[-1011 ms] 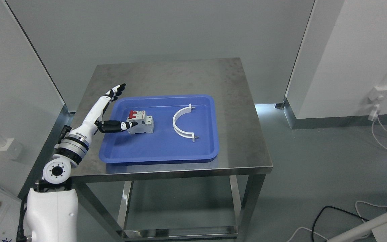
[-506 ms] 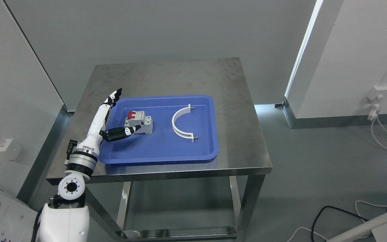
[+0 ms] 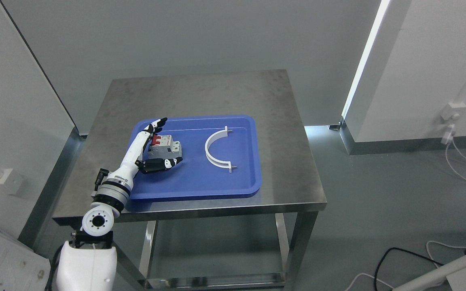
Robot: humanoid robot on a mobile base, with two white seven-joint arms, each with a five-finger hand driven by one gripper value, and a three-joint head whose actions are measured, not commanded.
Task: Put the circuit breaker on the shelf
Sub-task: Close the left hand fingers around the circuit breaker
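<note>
A grey circuit breaker (image 3: 167, 149) with red switches stands at the left of the blue tray (image 3: 194, 197) on the steel table (image 3: 217, 93). My left hand (image 3: 169, 141) reaches over the tray's left edge and brackets the breaker. Its straight fingers (image 3: 157, 124) run along the breaker's far left side, and its thumb (image 3: 168, 163) lies just in front of it. The fingers are spread and have not closed on it. Whether they touch the breaker is unclear. No shelf is in view.
A white curved bracket (image 3: 216, 152) lies in the tray's middle, right of the breaker. Grey walls stand behind and to the left of the table. Cables (image 3: 419, 258) and a white bar (image 3: 443, 271) lie on the floor at lower right.
My left hand has moved right, from the tray's left rim to around the breaker, the thumb now in front of it. The camera view has shifted slightly.
</note>
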